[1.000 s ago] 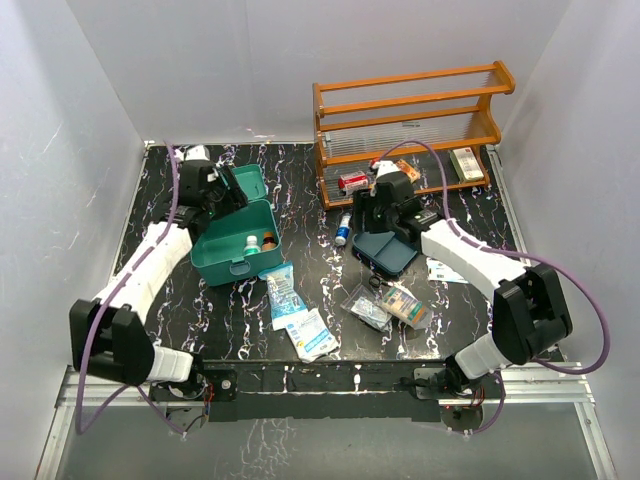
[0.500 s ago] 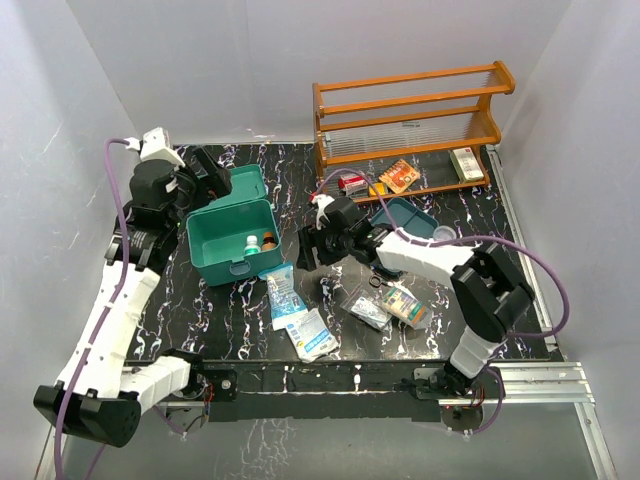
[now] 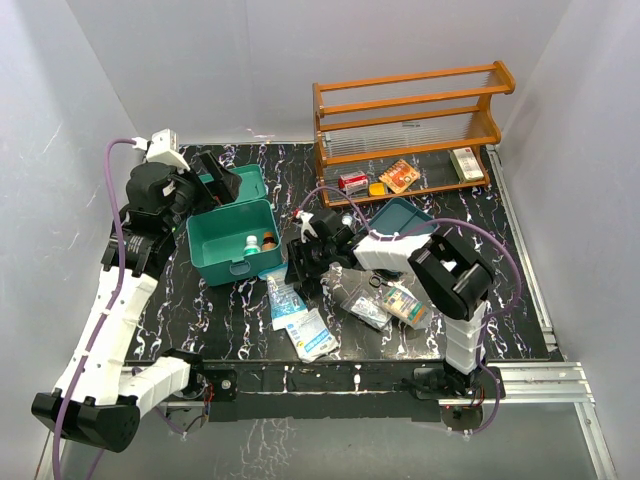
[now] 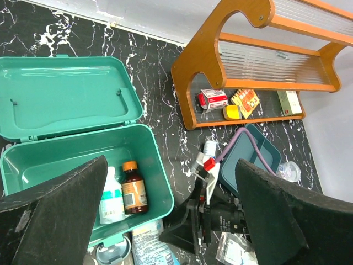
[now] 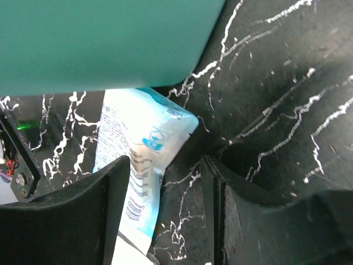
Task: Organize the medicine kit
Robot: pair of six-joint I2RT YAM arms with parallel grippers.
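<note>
The medicine kit [image 3: 236,245] is a teal box standing open at the left, its lid [image 3: 243,183] folded back. In the left wrist view the kit [image 4: 149,160] holds a white bottle [image 4: 110,196] and a brown bottle [image 4: 134,187]. My left gripper [image 3: 218,183] hangs open and empty above the kit's back left; in its own view [image 4: 171,221] the fingers are spread wide. My right gripper [image 3: 300,270] is open, low at the kit's front right corner. In the right wrist view [image 5: 165,210] a white-and-blue packet [image 5: 140,149] lies partly between the fingers, under the kit's wall [image 5: 110,44].
A second packet [image 3: 310,335] and clear bags [image 3: 370,308] lie near the front. A dark teal tray [image 3: 402,215] sits right of centre. The orange rack [image 3: 410,120] at the back holds a red box [image 3: 352,181] and other small packs. A small bottle [image 4: 209,148] lies by the tray.
My right gripper has swung left from the dark tray to the packet beside the kit. My left arm has risen and pulled back to the left of the kit.
</note>
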